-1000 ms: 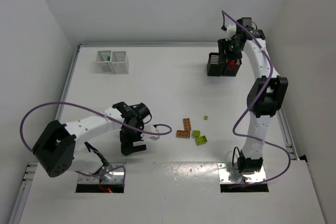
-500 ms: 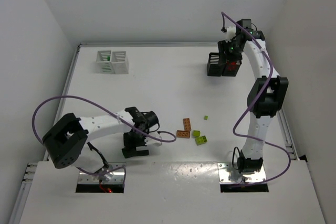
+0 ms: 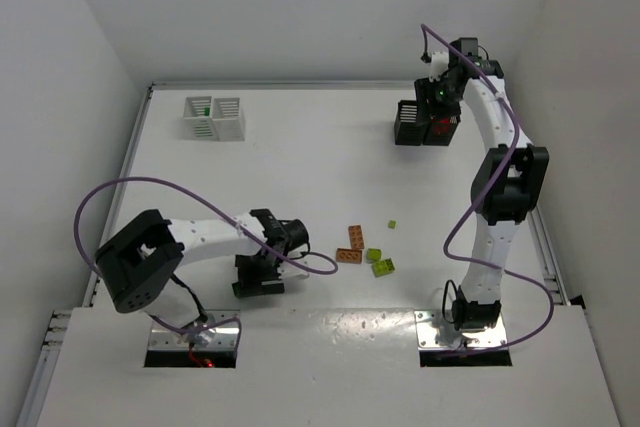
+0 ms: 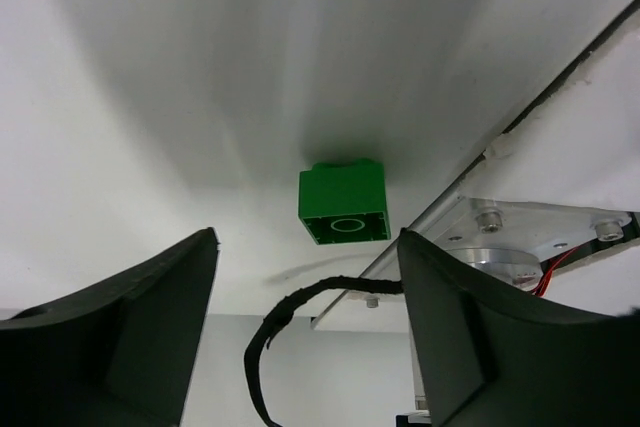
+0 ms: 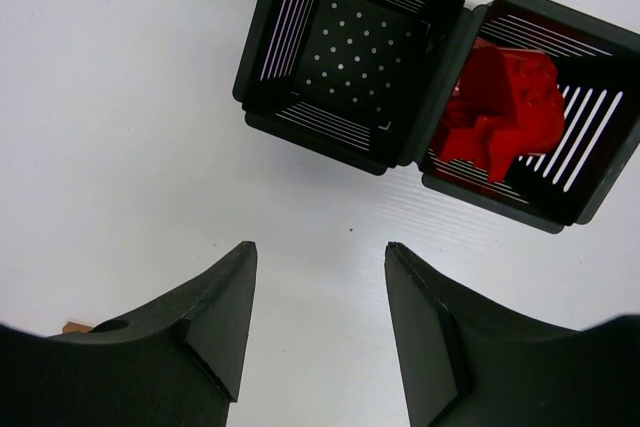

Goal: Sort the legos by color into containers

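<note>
A dark green brick (image 4: 343, 203) lies on the table near the front edge, just ahead of my open left gripper (image 4: 307, 237), between the lines of its fingers and not touched. In the top view the left gripper (image 3: 258, 279) points down at the near table and hides that brick. My right gripper (image 5: 320, 247) is open and empty, hovering just short of the black bin pair (image 5: 258, 37). The left black bin is empty; the right one holds red bricks (image 5: 497, 107). Orange-brown bricks (image 3: 352, 245) and lime bricks (image 3: 379, 263) lie mid-table.
The white bin pair (image 3: 226, 119) stands at the far left with a green piece (image 3: 203, 110) inside. The black bin pair (image 3: 408, 127) stands at the far right. A small lime piece (image 3: 392, 224) lies alone. A black cable (image 4: 300, 302) and the metal base plate (image 4: 520, 247) lie beyond the green brick.
My left arm has turned its gripper and lowered it slightly, and its shoulder link has turned. The right arm has barely moved.
</note>
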Robot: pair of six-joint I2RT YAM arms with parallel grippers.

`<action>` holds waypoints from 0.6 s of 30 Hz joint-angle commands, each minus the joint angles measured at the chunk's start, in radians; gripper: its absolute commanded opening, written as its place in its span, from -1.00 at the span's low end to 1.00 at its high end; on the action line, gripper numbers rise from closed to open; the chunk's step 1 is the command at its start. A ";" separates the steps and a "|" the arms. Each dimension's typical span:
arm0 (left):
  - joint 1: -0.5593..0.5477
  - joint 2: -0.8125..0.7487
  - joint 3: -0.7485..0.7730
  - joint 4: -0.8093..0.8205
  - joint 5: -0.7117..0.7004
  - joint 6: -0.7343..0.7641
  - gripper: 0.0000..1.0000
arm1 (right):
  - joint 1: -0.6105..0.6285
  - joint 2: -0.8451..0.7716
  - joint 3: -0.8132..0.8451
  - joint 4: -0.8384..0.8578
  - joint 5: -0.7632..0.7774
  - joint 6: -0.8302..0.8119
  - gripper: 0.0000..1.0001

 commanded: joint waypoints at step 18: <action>-0.071 0.099 0.020 -0.004 -0.033 -0.051 0.35 | -0.023 -0.042 0.019 0.017 0.006 -0.015 0.10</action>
